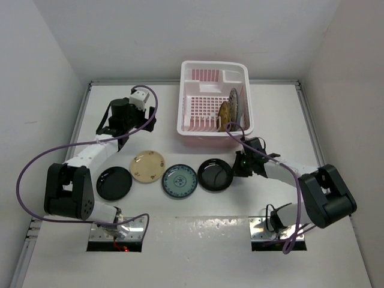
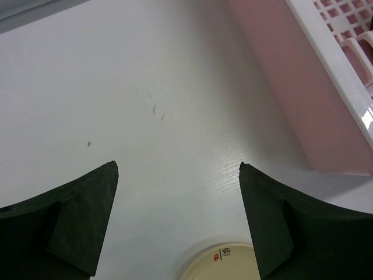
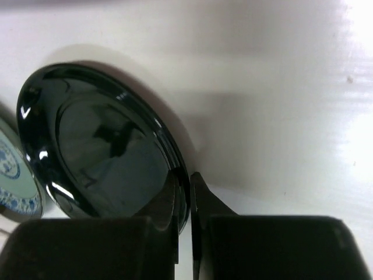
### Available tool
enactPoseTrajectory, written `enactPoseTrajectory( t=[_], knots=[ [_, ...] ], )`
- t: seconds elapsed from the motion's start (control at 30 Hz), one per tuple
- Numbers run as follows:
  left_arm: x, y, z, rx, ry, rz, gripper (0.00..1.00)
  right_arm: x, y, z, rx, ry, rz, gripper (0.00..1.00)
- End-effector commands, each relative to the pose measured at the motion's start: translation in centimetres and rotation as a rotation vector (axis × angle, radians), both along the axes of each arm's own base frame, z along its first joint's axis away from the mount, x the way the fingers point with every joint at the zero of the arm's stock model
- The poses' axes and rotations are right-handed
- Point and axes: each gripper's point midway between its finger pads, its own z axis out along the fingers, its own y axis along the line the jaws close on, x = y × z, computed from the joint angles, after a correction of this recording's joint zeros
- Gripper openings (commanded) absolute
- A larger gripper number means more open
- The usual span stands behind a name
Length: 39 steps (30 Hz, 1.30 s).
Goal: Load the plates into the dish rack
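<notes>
The pink-and-white dish rack [image 1: 191,123] stands at the back centre, with a yellow patterned plate [image 1: 224,113] and a white dark-patterned plate [image 1: 234,104] on edge at its right side. On the table in a row lie a black plate [image 1: 114,183], a cream plate [image 1: 148,166], a blue-green plate [image 1: 179,180] and a second black plate [image 1: 214,174]. My right gripper [image 1: 239,164] is shut on the right rim of that second black plate [image 3: 99,151], which tilts up a little; its jaws [image 3: 185,178] pinch the edge. My left gripper [image 1: 127,126] is open and empty above bare table [image 2: 178,164].
In the left wrist view the cream plate [image 2: 224,263] shows at the bottom edge and the rack's pink wall [image 2: 291,99] runs along the right. The blue-green plate's rim [image 3: 10,181] lies just left of the gripped black plate. White walls close in the table.
</notes>
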Motion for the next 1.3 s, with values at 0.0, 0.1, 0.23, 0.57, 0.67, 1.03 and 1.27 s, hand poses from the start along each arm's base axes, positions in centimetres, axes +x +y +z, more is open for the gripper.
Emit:
enactPoseTrajectory(
  t=[0.0,0.1,0.23,0.57,0.67,1.03,1.27],
  knots=[
    [0.0,-0.6,1.7,-0.007,-0.066,-0.028,0.88,-1.3,-1.5,-0.7,-0.053,-0.002,-0.008,0.00],
    [0.0,-0.8,1.9,-0.011,-0.074,-0.036,0.88,-0.5,-0.7,2.8,-0.065,-0.087,0.061,0.00],
    [0.6,-0.4,1.0,-0.001,-0.066,-0.030,0.88,0.4,1.6,10.5,-0.067,-0.249,0.214,0.00],
    [3.2,1.6,0.5,0.003,-0.080,0.028,0.88,8.7,5.6,27.7,-0.202,-0.555,0.253,0.00],
    [4.4,3.4,0.8,0.013,-0.092,0.101,0.88,14.3,2.7,29.8,-0.455,-0.606,0.021,0.00],
    [9.0,10.1,-0.2,0.082,-0.022,0.310,0.88,23.7,2.7,30.0,-1.112,-0.624,-0.145,0.00],
    [10.4,10.9,-0.9,0.067,0.000,0.299,0.88,24.6,2.4,27.3,-1.231,-0.612,-0.163,0.00]
  ],
)
